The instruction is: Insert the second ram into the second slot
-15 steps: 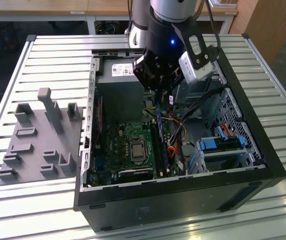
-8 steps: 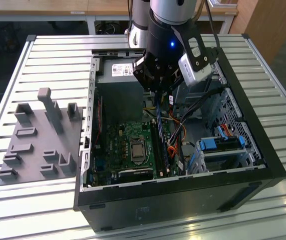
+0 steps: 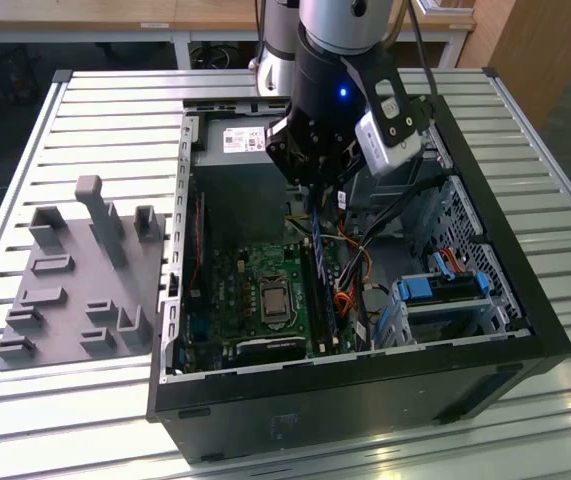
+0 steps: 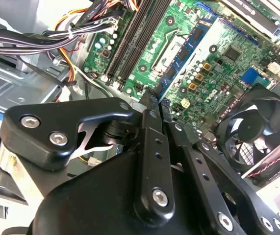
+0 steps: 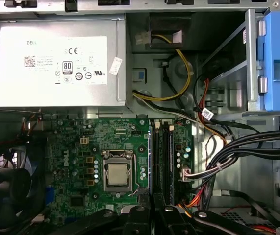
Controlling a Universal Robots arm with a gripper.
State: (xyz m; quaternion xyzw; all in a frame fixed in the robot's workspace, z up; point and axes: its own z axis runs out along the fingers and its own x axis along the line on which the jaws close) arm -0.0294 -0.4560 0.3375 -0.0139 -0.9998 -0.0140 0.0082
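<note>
The claw (image 4: 157, 105) grips the ram (image 4: 180, 59), and its fingers (image 4: 149, 132) cover the ram's near edge. In the first wrist view the ram shows edge-on as a thin blue line with its faces unseen. Whether its far edge touches a slot (image 5: 158, 156) beneath the claw cannot be told. In the exterior view the claw hides part of the power supply (image 3: 227, 140) behind it, and the arm (image 3: 340, 40) runs off the top edge. A fan (image 4: 257, 132) to one side of the claw is cut by the picture's edge in both wrist views. The blue cage (image 5: 279, 58) on the claw's other side is also cut.
</note>
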